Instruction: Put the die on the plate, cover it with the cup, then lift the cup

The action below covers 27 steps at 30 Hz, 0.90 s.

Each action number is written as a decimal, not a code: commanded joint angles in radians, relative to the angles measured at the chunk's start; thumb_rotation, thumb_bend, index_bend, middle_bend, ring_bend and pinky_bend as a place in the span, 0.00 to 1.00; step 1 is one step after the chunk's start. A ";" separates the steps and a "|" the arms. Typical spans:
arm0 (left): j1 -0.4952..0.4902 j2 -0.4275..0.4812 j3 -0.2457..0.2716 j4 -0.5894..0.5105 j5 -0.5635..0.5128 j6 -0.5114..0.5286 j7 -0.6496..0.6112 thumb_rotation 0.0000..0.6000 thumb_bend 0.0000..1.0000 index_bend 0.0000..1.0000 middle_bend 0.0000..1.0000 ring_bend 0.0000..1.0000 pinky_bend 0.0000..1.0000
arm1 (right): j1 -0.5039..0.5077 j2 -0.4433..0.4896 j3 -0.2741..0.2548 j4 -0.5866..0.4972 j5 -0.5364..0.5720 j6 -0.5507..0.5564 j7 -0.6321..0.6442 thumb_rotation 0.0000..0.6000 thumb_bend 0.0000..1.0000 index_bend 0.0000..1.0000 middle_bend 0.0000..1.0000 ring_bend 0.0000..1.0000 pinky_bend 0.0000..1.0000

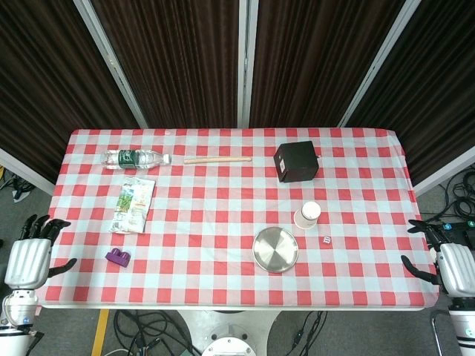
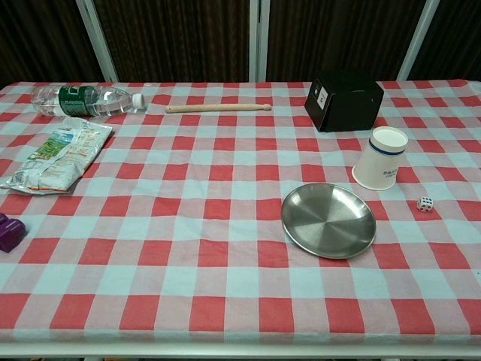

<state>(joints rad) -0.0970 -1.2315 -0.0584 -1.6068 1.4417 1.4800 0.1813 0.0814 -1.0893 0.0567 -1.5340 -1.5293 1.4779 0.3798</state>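
A small white die (image 1: pixel 326 240) (image 2: pixel 425 204) lies on the checked cloth, just right of the round metal plate (image 1: pixel 275 249) (image 2: pixel 328 219). A white paper cup (image 1: pixel 307 215) (image 2: pixel 381 158) stands upside down, mouth down, behind the plate and beside the die. My left hand (image 1: pixel 33 252) hangs off the table's left edge, fingers apart and holding nothing. My right hand (image 1: pixel 445 261) is off the right edge, likewise spread and holding nothing. The chest view shows neither hand.
A black box (image 1: pixel 296 162) (image 2: pixel 346 101) stands behind the cup. A wooden stick (image 1: pixel 217 159) (image 2: pixel 218 107), a water bottle (image 1: pixel 133 158) (image 2: pixel 86 100), a snack packet (image 1: pixel 133 204) (image 2: pixel 55 153) and a purple object (image 1: pixel 118 256) (image 2: pixel 9 232) occupy the left half.
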 commanded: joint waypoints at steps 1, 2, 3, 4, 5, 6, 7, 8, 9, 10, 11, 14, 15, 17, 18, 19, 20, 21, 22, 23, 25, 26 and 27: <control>0.000 0.000 0.000 -0.003 -0.001 0.001 0.003 1.00 0.07 0.26 0.24 0.13 0.09 | 0.001 -0.001 -0.001 0.002 -0.002 -0.001 0.002 1.00 0.17 0.22 0.34 0.21 0.30; 0.001 0.000 0.001 -0.003 -0.002 0.002 0.004 1.00 0.07 0.26 0.24 0.13 0.09 | 0.001 -0.001 -0.002 0.002 -0.004 0.000 0.003 1.00 0.17 0.22 0.34 0.21 0.29; 0.002 0.001 0.001 -0.004 -0.002 0.002 0.004 1.00 0.07 0.26 0.24 0.13 0.09 | 0.001 -0.002 -0.002 0.003 -0.005 0.001 0.004 1.00 0.17 0.22 0.34 0.21 0.30; 0.003 0.001 0.002 -0.004 -0.002 0.003 0.003 1.00 0.07 0.26 0.24 0.13 0.09 | 0.000 -0.002 -0.002 0.003 -0.006 0.002 0.005 1.00 0.17 0.22 0.34 0.21 0.30; 0.005 0.002 0.003 -0.005 -0.001 0.005 0.002 1.00 0.07 0.26 0.24 0.13 0.09 | 0.000 -0.002 -0.002 0.003 -0.008 0.004 0.005 1.00 0.17 0.22 0.34 0.21 0.30; 0.006 0.003 0.004 -0.005 0.000 0.006 0.002 1.00 0.07 0.26 0.24 0.13 0.09 | -0.001 -0.002 -0.002 0.003 -0.009 0.005 0.006 1.00 0.17 0.22 0.34 0.21 0.30; 0.007 0.003 0.005 -0.005 0.001 0.008 0.000 1.00 0.07 0.26 0.24 0.13 0.09 | -0.001 -0.002 -0.003 0.003 -0.011 0.006 0.006 1.00 0.17 0.22 0.34 0.21 0.30; 0.009 0.003 0.005 -0.005 0.002 0.011 -0.003 1.00 0.07 0.26 0.24 0.13 0.09 | -0.001 -0.002 -0.005 0.002 -0.014 0.007 0.005 1.00 0.17 0.22 0.34 0.21 0.30; 0.010 0.003 0.005 -0.005 0.002 0.012 -0.005 1.00 0.07 0.26 0.24 0.13 0.09 | -0.001 -0.003 -0.006 0.002 -0.015 0.007 0.005 1.00 0.17 0.22 0.34 0.21 0.30; 0.010 0.003 0.005 -0.004 0.002 0.013 -0.005 1.00 0.07 0.26 0.24 0.13 0.09 | -0.001 -0.003 -0.005 0.001 -0.014 0.006 0.004 1.00 0.17 0.22 0.34 0.21 0.30; 0.010 0.002 0.004 -0.004 0.002 0.013 -0.005 1.00 0.07 0.26 0.24 0.13 0.09 | 0.001 -0.004 -0.001 -0.002 -0.008 0.004 -0.002 1.00 0.17 0.22 0.35 0.21 0.30; 0.008 0.001 0.006 -0.004 0.006 0.011 -0.004 1.00 0.07 0.26 0.24 0.13 0.09 | 0.019 -0.005 0.007 -0.008 0.002 -0.024 -0.029 1.00 0.17 0.22 0.40 0.24 0.31; 0.008 0.000 0.006 -0.004 0.007 0.011 -0.004 1.00 0.07 0.26 0.24 0.13 0.09 | 0.029 -0.005 0.010 -0.011 0.004 -0.038 -0.040 1.00 0.17 0.22 0.42 0.26 0.33; 0.009 -0.001 0.006 -0.005 0.008 0.013 -0.004 1.00 0.07 0.26 0.24 0.13 0.09 | 0.057 -0.010 0.020 -0.016 0.016 -0.079 -0.071 1.00 0.17 0.23 0.46 0.31 0.36; 0.009 -0.001 0.006 -0.005 0.008 0.013 -0.004 1.00 0.07 0.26 0.24 0.13 0.09 | 0.071 -0.013 0.025 -0.018 0.025 -0.102 -0.092 1.00 0.17 0.24 0.52 0.38 0.41; 0.009 -0.001 0.006 -0.006 0.008 0.013 -0.004 1.00 0.07 0.26 0.24 0.13 0.09 | 0.087 -0.016 0.028 -0.022 0.034 -0.130 -0.116 1.00 0.17 0.25 0.59 0.47 0.45; 0.010 -0.001 0.008 -0.006 0.008 0.013 -0.003 1.00 0.07 0.26 0.24 0.13 0.09 | 0.110 -0.020 0.031 -0.027 0.048 -0.172 -0.146 1.00 0.17 0.26 0.62 0.51 0.48; 0.011 0.000 0.009 -0.007 0.008 0.013 -0.002 1.00 0.07 0.26 0.24 0.13 0.09 | 0.127 -0.026 0.034 -0.029 0.059 -0.202 -0.167 1.00 0.17 0.28 0.69 0.60 0.53; 0.013 0.000 0.010 -0.007 0.007 0.014 -0.002 1.00 0.07 0.26 0.24 0.13 0.09 | 0.149 -0.040 0.038 -0.028 0.074 -0.242 -0.190 1.00 0.17 0.30 0.73 0.66 0.58; 0.014 0.000 0.010 -0.006 0.006 0.014 -0.003 1.00 0.07 0.26 0.24 0.13 0.09 | 0.166 -0.053 0.041 -0.023 0.087 -0.271 -0.206 1.00 0.16 0.33 0.77 0.70 0.63; 0.017 0.000 0.011 -0.005 0.002 0.015 -0.006 1.00 0.07 0.26 0.24 0.13 0.09 | 0.204 -0.085 0.044 -0.002 0.118 -0.343 -0.231 1.00 0.17 0.40 0.82 0.77 0.71; 0.018 0.000 0.011 -0.004 0.001 0.014 -0.007 1.00 0.07 0.26 0.24 0.13 0.09 | 0.219 -0.099 0.045 0.009 0.131 -0.371 -0.239 1.00 0.17 0.41 0.83 0.79 0.72; 0.018 -0.001 0.012 -0.003 0.000 0.013 -0.008 1.00 0.07 0.26 0.24 0.13 0.09 | 0.232 -0.114 0.048 0.021 0.144 -0.394 -0.245 1.00 0.18 0.44 0.87 0.84 0.78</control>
<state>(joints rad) -0.0787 -1.2320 -0.0466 -1.6101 1.4415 1.4928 0.1737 0.2612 -1.1585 0.0942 -1.5395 -1.4308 1.1563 0.1758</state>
